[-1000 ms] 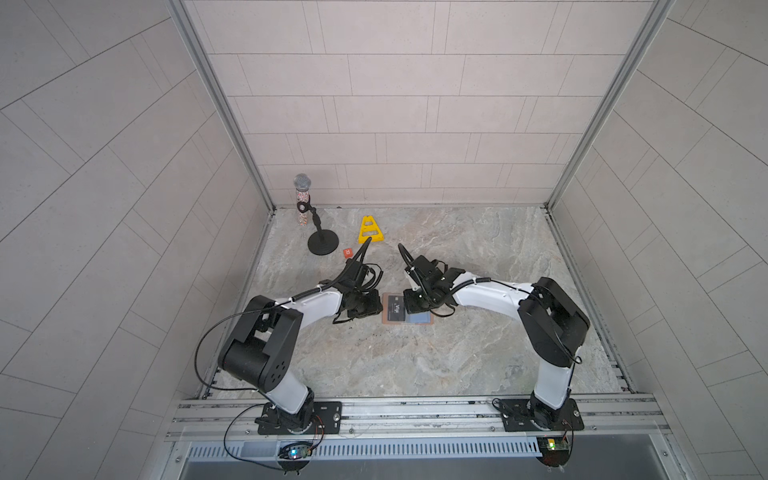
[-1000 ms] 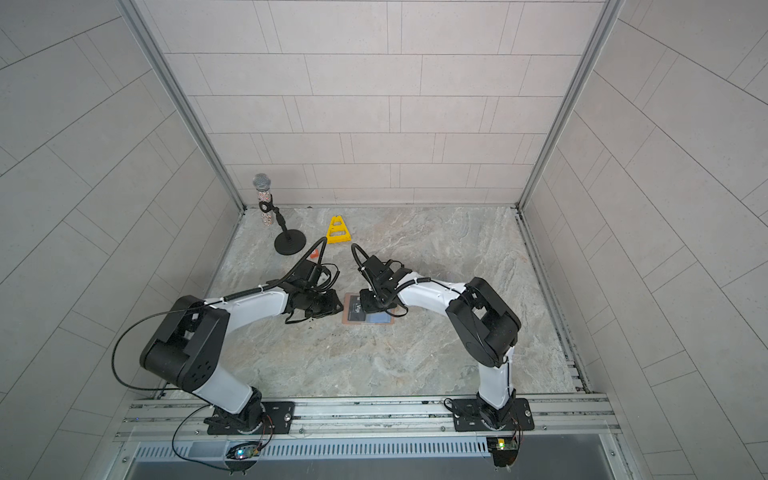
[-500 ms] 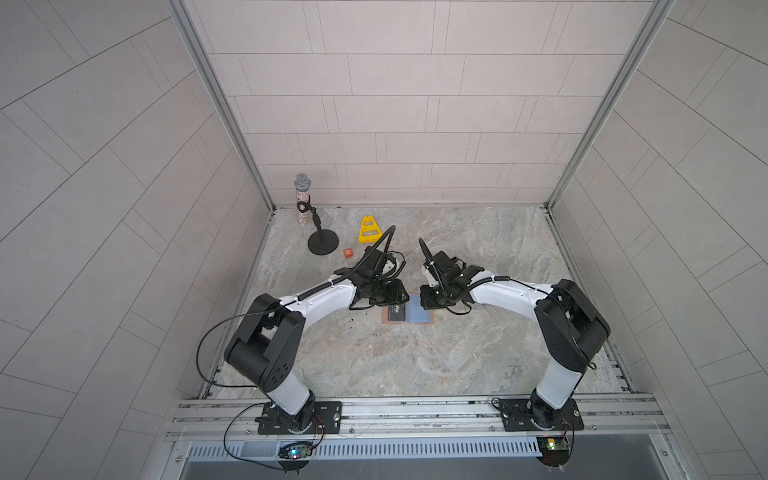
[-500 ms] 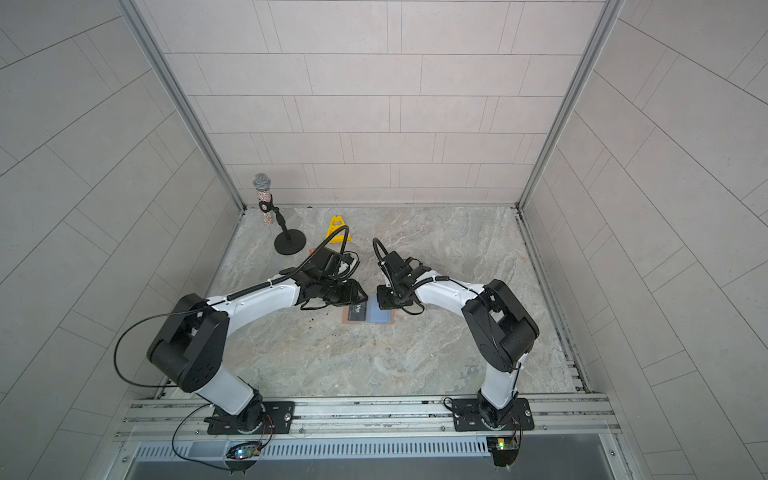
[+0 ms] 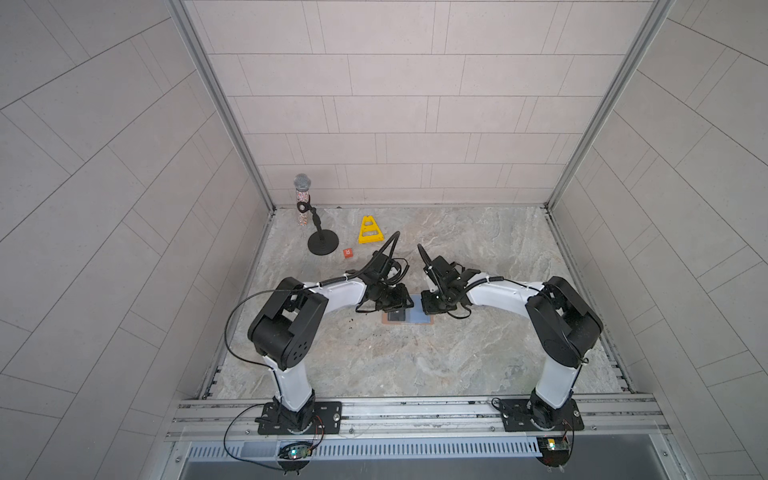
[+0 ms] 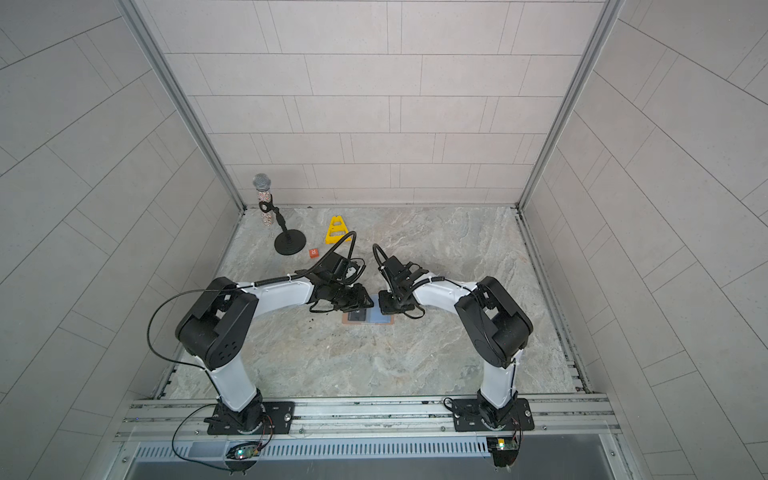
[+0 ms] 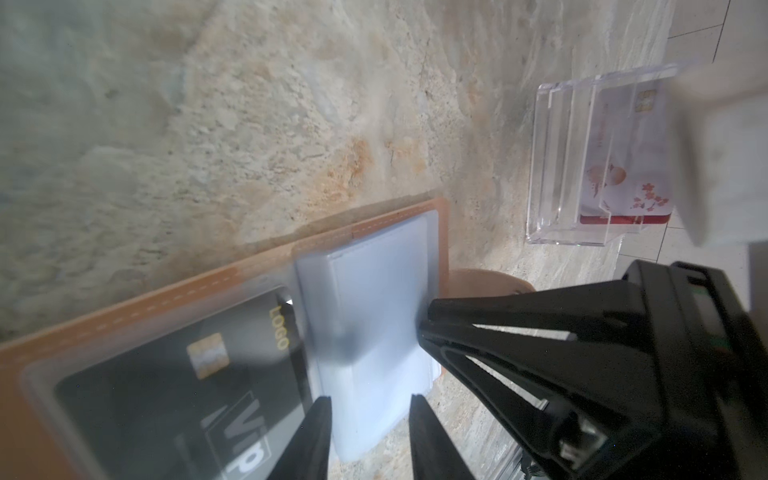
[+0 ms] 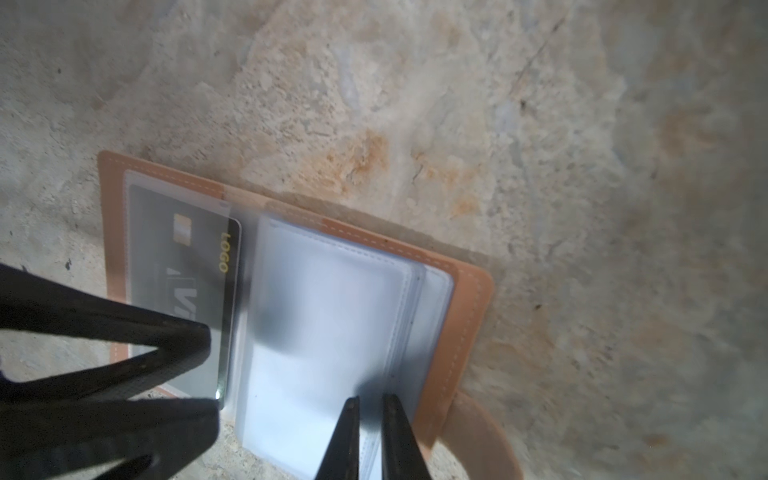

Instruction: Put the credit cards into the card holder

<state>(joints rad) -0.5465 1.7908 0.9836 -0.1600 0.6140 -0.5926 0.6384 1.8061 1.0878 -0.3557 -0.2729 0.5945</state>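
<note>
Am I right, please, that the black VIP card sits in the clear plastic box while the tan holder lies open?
Not quite: the black VIP plastic card sits tucked inside the tan leather-like card holder, which lies open; the right wrist view shows it.

My left gripper (image 7: 370, 401) and right gripper (image 8: 371, 400) crowd each other over the open holder (image 5: 419, 318), tips close together, so I have little room between them there. Just past the holder's tab stands a clear box (image 7: 582, 166), which blocks a low pass on that side. Toward the far left corner the mic stand (image 5: 322, 245), yellow cone (image 5: 371, 230) and orange tag (image 5: 348, 252) cluster. The near table (image 5: 415, 365) and its far right lie open to me.
</note>
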